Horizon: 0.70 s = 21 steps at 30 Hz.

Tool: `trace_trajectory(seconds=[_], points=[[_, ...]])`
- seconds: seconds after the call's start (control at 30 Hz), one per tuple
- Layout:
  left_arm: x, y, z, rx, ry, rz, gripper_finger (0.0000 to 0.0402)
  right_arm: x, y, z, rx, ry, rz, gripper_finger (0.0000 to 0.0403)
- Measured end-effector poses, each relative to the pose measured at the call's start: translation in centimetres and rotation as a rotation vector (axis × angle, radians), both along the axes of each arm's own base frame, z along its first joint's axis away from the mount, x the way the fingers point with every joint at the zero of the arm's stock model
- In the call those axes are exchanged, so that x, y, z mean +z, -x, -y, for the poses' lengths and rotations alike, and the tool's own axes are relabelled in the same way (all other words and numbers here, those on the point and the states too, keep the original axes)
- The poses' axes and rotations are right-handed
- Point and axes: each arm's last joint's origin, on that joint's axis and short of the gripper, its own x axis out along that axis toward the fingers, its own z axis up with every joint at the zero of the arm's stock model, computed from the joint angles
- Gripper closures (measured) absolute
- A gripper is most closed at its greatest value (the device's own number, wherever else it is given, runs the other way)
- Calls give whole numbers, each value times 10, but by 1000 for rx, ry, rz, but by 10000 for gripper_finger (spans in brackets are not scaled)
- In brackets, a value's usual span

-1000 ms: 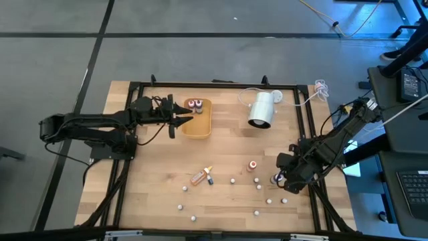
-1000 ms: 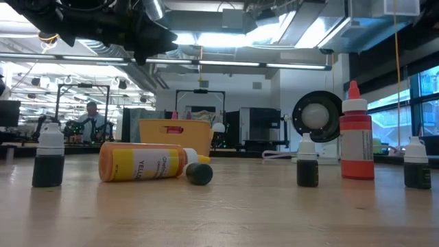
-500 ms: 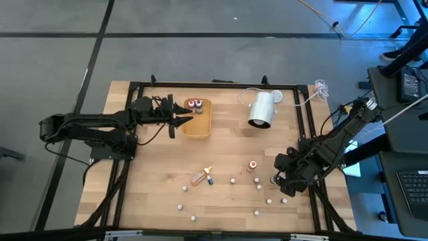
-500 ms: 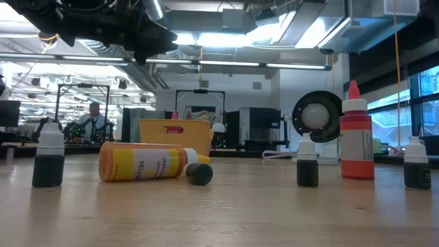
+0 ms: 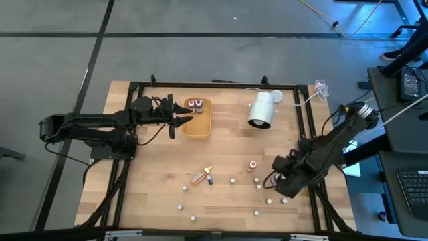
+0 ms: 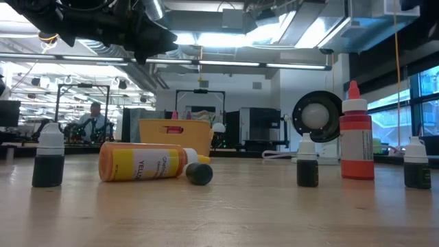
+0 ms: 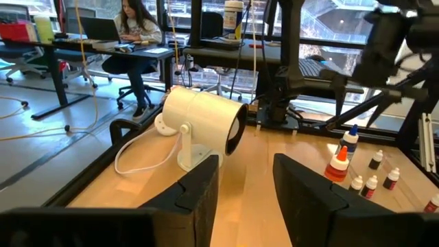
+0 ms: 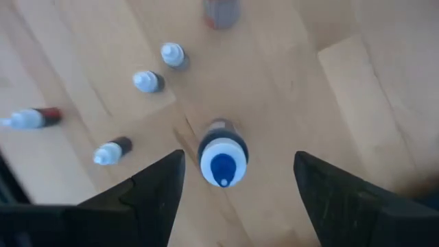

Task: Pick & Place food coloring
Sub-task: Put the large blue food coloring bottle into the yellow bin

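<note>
Food coloring bottles (image 5: pixel 233 181) lie mostly scattered over the near half of the bench (image 5: pixel 154 187), some close together: an orange one on its side (image 5: pixel 199 177), a red upright one (image 5: pixel 252 165), and a spread of small white-capped ones toward the right front. Two bottles (image 5: pixel 194 104) already stand in the orange tray (image 5: pixel 198 127) at the far left-centre, so by my reading the job is begun but far from finished; roughly a dozen look left to move, assuming the tray is the goal. Right tool (image 8: pixel 233 182) hangs directly above one upright bottle with a blue-tipped white cap (image 8: pixel 223 161), fingers (image 8: pixel 154 189) spread wide on either side and not touching it; nothing gripped. High view puts that tool (image 5: pixel 273 182) low over the right front cluster. Left tool (image 5: pixel 179 119) hovers at the tray's near-left edge, fingers (image 7: pixel 192 195) partly apart with nothing between them, facing the large white cylinder (image 7: pixel 202 123). Next step is probably a fresh pick on the right.
</note>
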Motion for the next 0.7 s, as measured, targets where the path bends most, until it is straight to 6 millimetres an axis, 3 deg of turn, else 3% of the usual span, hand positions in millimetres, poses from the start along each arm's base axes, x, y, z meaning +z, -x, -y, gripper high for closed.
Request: trace_trajectory(seconds=[0.23,0.4,0.7], points=[[-1,0,0,0,3,-8,263,-26,-10,-12,2,36,-128,128],[-1,0,0,0,3,-8,265,-30,-12,-14,26,53,-145,137],[-1,0,0,0,3,-8,264,-30,-12,-14,57,53,-145,232]])
